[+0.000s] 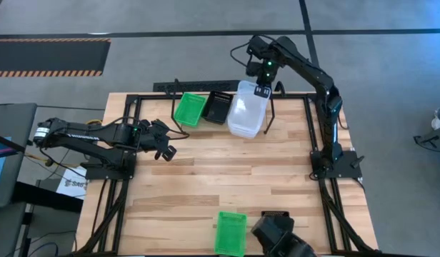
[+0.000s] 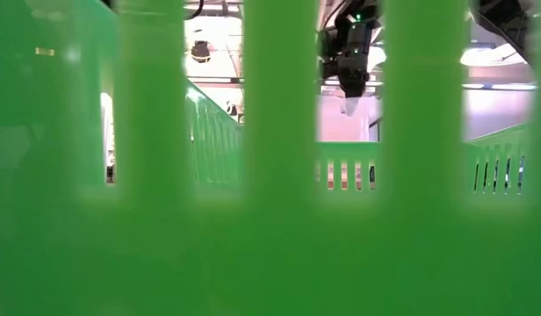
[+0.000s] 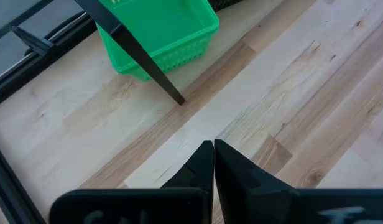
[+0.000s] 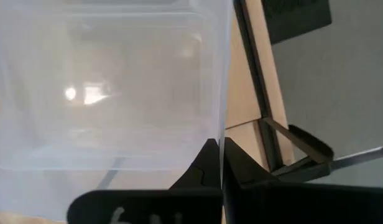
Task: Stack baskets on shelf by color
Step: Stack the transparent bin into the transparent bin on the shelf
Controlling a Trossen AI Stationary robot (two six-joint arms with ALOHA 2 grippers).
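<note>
While the left tool (image 1: 165, 150) hangs over bare wood on the left half of the tabletop (image 1: 227, 185), fingers (image 3: 201, 171) pressed together and empty, the right tool (image 1: 263, 88) is at the far edge, clamped on the rim of a clear basket (image 1: 247, 111).

Right wrist view: both fingers (image 4: 207, 165) pinch the thin clear wall between them, basket interior filling most of the frame. In the high view the clear basket sits at the right end of the shelf (image 1: 178, 89), tilted, its near edge out over the tabletop. Can't tell whether it's resting on the wire or hanging from the grip alone.

Shelf contents, left to right from above:
- green basket (image 1: 189, 109), left end
- black mesh basket (image 1: 218, 107), middle, touching the green one
- the clear one, just beside the black

Left wrist view shows the green basket on the wood with a slim black shelf leg (image 3: 142, 59) crossing in front of it, so it looks to sit low, under or at the foot of the rack.

Near edge of the tabletop: a second green basket (image 1: 231, 232), well apart from the shelf, with another black mesh basket (image 1: 276, 218) just beside it on the right. That near green basket stands right against the low camera; its slats (image 2: 279, 105) block nearly everything, only the right tool visible high up through a gap.
</note>
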